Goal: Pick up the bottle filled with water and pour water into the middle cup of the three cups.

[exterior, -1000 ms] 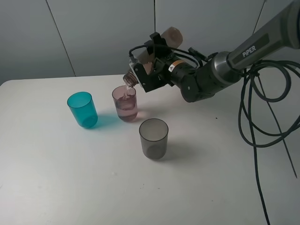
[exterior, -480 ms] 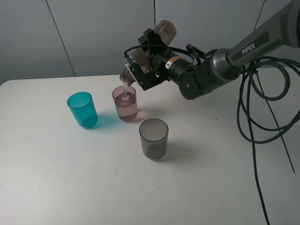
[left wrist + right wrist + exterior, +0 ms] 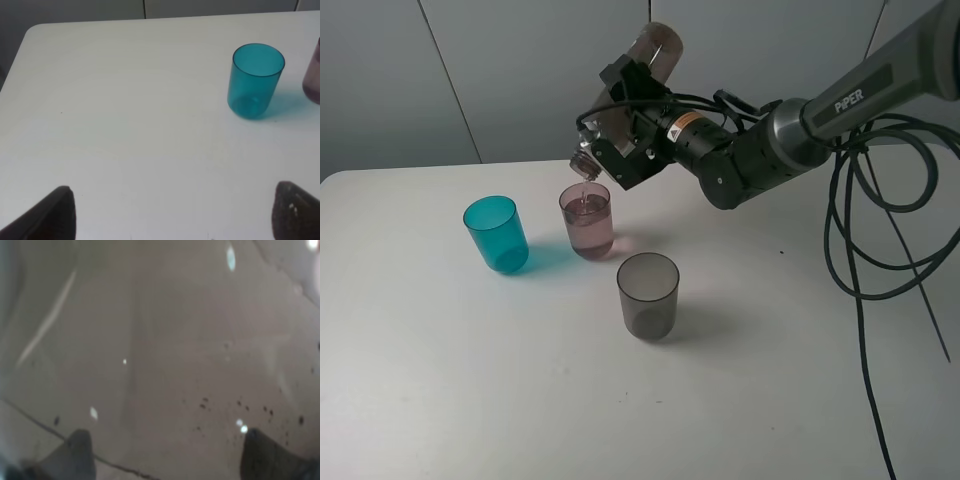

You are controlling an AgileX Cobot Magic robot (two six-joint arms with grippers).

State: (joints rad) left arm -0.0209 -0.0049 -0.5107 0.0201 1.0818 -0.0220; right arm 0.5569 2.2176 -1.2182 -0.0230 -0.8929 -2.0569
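My right gripper (image 3: 632,105) is shut on the smoky-brown bottle (image 3: 620,100), tipped steeply with its neck down over the pinkish-mauve middle cup (image 3: 586,221). A thin stream falls from the neck into that cup, which holds water. The teal-blue cup (image 3: 496,234) stands to its left and the smoky-grey cup (image 3: 647,295) in front to the right. The bottle's wall (image 3: 160,350) fills the right wrist view. The left wrist view shows my left gripper (image 3: 172,212) open over bare table, with the teal cup (image 3: 255,80) beyond it and the mauve cup's edge (image 3: 313,75).
The white table (image 3: 470,380) ends at a grey wall behind. Black cables (image 3: 860,250) hang from the right arm over the table's right side.
My right gripper has risen and tilted the bottle more steeply, its base swinging up and to the left. The neck stays over the mauve cup.
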